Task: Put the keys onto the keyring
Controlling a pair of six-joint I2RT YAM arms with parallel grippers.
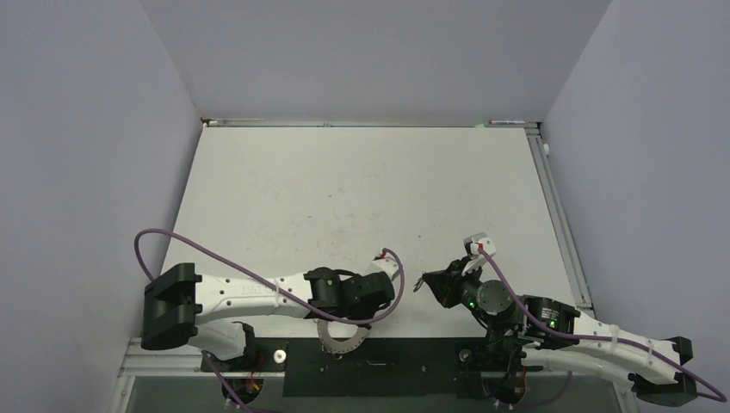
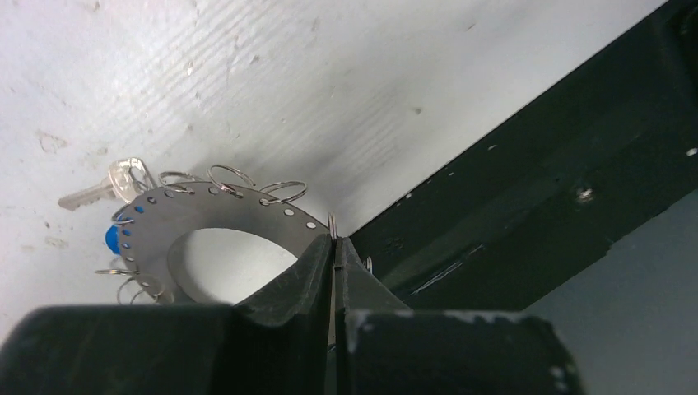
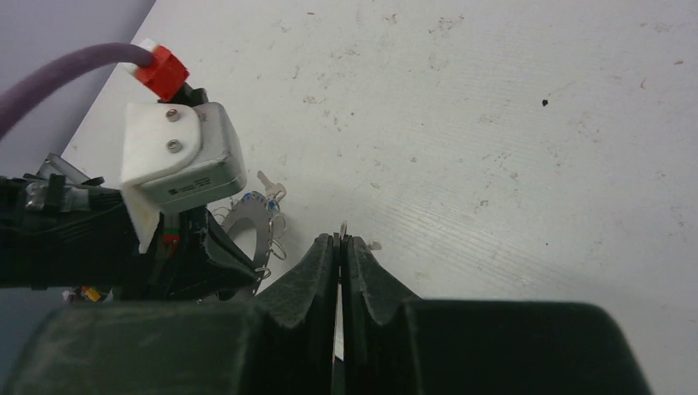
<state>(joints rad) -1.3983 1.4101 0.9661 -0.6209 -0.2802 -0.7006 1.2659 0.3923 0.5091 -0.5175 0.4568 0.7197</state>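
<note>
The keyring is a flat grey disc with a wide hole and wire loops on its rim. My left gripper is shut on its rim and holds it over the table's near edge. The ring also shows under the left wrist and in the right wrist view. A blue key peeks from behind the ring's left rim, next to a silver key. My right gripper is shut on a thin metal piece with a small silver loop at the tips, right of the ring. The dark key cannot be made out.
A black base plate runs along the near edge, just below the ring. The two grippers sit close together. Grey walls enclose the white table on three sides.
</note>
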